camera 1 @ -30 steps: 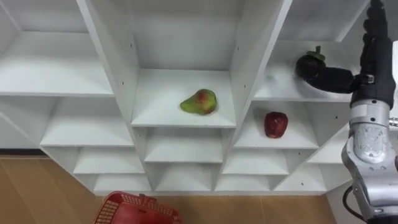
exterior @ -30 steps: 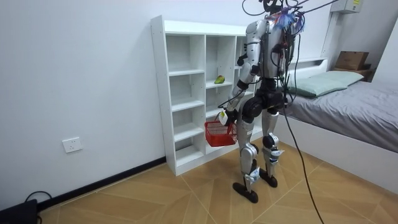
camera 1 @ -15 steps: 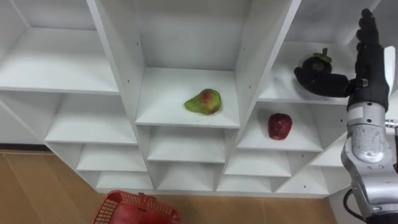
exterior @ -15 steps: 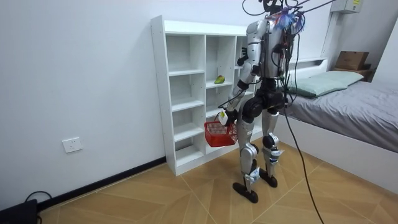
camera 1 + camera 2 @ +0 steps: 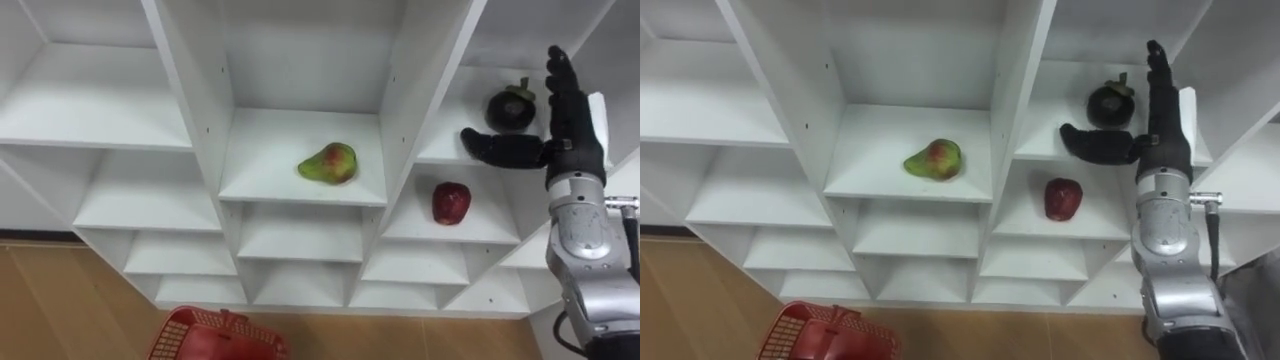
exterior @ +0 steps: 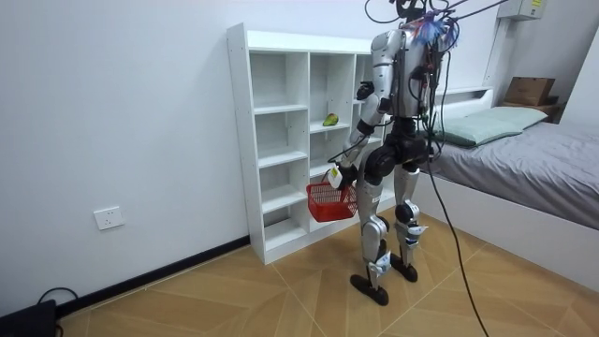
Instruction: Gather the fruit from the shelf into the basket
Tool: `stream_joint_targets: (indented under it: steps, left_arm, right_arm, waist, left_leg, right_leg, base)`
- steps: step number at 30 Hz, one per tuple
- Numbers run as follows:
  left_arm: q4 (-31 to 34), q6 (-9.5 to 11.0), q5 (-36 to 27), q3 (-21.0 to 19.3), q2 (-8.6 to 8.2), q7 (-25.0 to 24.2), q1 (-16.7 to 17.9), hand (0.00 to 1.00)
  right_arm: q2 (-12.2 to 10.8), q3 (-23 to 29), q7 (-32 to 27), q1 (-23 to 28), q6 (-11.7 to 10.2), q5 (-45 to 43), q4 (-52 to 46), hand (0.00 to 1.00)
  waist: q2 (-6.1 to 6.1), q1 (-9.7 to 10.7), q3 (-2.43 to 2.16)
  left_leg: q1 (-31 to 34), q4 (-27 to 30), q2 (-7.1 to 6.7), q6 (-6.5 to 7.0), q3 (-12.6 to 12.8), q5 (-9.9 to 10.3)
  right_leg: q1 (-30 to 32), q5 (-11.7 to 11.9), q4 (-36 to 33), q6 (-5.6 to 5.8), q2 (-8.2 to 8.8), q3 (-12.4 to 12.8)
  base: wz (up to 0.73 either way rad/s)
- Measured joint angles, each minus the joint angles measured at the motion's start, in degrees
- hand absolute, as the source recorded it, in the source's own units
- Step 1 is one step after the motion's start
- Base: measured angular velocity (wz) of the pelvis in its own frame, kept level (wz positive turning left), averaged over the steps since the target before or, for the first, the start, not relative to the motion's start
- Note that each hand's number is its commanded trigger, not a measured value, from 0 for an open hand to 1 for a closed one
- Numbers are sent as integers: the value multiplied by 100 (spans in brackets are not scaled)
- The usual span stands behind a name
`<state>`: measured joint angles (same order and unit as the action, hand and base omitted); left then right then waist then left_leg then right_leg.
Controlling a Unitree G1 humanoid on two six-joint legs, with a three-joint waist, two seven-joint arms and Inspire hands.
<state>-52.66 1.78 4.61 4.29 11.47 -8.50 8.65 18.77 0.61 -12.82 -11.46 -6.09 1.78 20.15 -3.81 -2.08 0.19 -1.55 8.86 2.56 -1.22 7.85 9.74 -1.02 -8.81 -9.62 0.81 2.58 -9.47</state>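
The robot stands facing the white wooden closet of open compartments (image 5: 190,110), with a grey-covered bed (image 6: 533,150) behind it at the room view's right, and all 3 fruits lie on the closet's shelves. Its right hand (image 5: 568,130) is raised at the upper right compartment, spread wide with straight fingers pointing up and the thumb stretched out to the left; it has hold of nothing. The round dark purple mangosteen with a stalk (image 5: 510,108) sits on that compartment's shelf, just left of the fingers and just above the thumb; whether they touch cannot be told. A shiny red apple (image 5: 449,202) lies in the compartment directly below, and a green pear with a red blush (image 5: 328,163) rests in the middle compartment to the left, well apart from the hand. The left hand (image 6: 347,173) hangs low near the closet with the red basket hanging from it off the floor; it is shut on the basket's handle
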Motion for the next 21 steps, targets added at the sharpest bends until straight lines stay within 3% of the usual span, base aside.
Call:
stream_joint_targets:
  steps: [9, 15, 16, 17, 18, 21]
  left_arm:
    - [-22, -70, -5, -1, 29, 6, 24, 100]
    - [-26, -142, -20, -80, 47, 8, 41, 100]
    - [-26, -142, -20, -80, 59, 12, 41, 100]
    - [-26, -142, -20, -80, 65, 15, 41, 100]
    - [-26, -142, -21, -80, 75, 26, 41, 100]
    - [-26, -142, -35, -81, 97, 51, 39, 100]
  right_arm:
    - [11, 7, 323, -245, -2, 13, 547, 0]
    - [22, 7, 375, -337, -9, 0, 772, 2]
    - [24, 7, 376, -337, -18, -1, 789, 26]
    - [24, 6, 376, -337, -19, -1, 791, 79]
    - [24, 6, 376, -337, -19, -1, 795, 100]
    - [45, 13, 332, -338, -32, -5, 802, 100]
  waist:
    - [-10, 13, -34]
    - [-47, 15, -23]
    - [-59, 16, -20]
    - [-65, 16, -17]
    - [-78, 16, -10]
    - [-113, 18, 11]
  left_leg:
    - [-28, 57, 8, 0, -6, 0]
    - [-75, 57, 8, 0, -23, 2]
    - [-74, 58, 8, 0, -25, 2]
    - [-74, 58, 8, 0, -26, 2]
    - [-75, 58, 8, 0, -27, 2]
    - [-74, 58, 8, 0, -32, 2]
  right_leg:
    - [-54, 9, -20, -14, -1, -6]
    - [-114, 9, -16, -14, -1, -24]
    - [-115, 9, -17, -14, -1, -27]
    - [-117, 9, -17, -14, -1, -28]
    - [-118, 9, -17, -14, -1, -28]
    - [-119, 9, -19, -14, -1, -36]
  base:
    - [0]
    - [0]
    - [0]
    - [0]
    - [0]
    - [0]
